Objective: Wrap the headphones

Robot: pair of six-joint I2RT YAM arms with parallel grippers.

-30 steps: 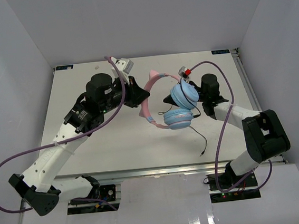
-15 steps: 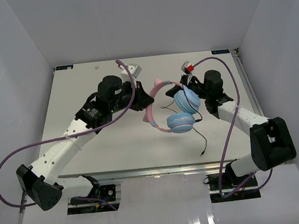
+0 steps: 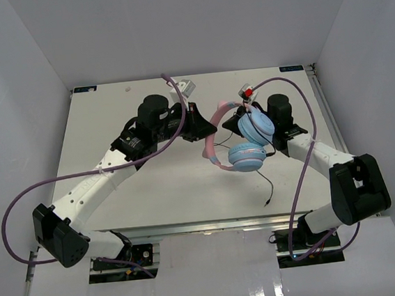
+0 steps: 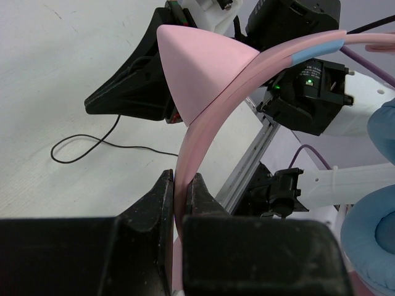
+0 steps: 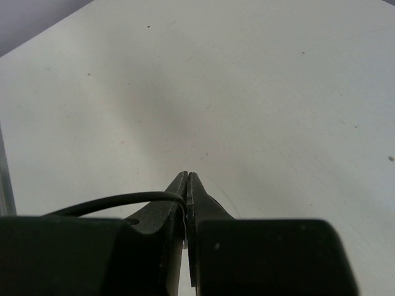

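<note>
The headphones (image 3: 246, 156) hang above the table's middle: pink headband (image 3: 212, 134) on the left, two light-blue ear cups on the right. My left gripper (image 3: 201, 124) is shut on the headband; in the left wrist view the jaws (image 4: 184, 188) pinch the pink band just below a cat ear (image 4: 197, 61). My right gripper (image 3: 236, 123) sits beside the upper ear cup (image 3: 258, 126), shut on the thin black cable (image 5: 111, 200) between its tips (image 5: 187, 182). The cable (image 3: 262, 179) trails down to its plug (image 3: 267, 202) on the table.
Thick purple robot cables (image 3: 300, 120) loop over both arms. The white table (image 3: 138, 188) has walls on three sides and a metal rail along its near edge (image 3: 211, 221). A loop of the thin cable (image 4: 86, 151) lies on the table under the headband.
My left arm has carried the headphones to the right and stretched out further. My right gripper has stayed close to the upper ear cup, and the ear cups have shifted right.
</note>
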